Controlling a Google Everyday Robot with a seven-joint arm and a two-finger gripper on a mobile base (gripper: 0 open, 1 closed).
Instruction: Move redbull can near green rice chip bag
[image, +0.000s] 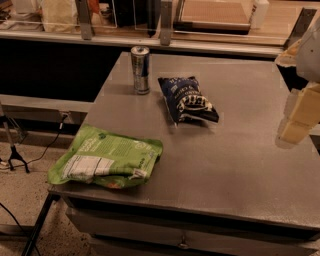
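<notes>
The redbull can (140, 69) stands upright near the far left edge of the grey table (235, 160). The green rice chip bag (107, 157) lies flat at the table's front left corner, its white nutrition panel facing up and its left end hanging over the edge. My gripper (300, 112) is at the right edge of the view, pale and blurred, above the table's right side. It is far from the can and the green bag and holds nothing that I can see.
A dark-blue snack bag (188, 99) with white lettering lies between the can and the table's middle. A counter with shelving and containers (210, 20) runs behind the table. Cables and a tripod leg (15, 155) are on the floor at the left.
</notes>
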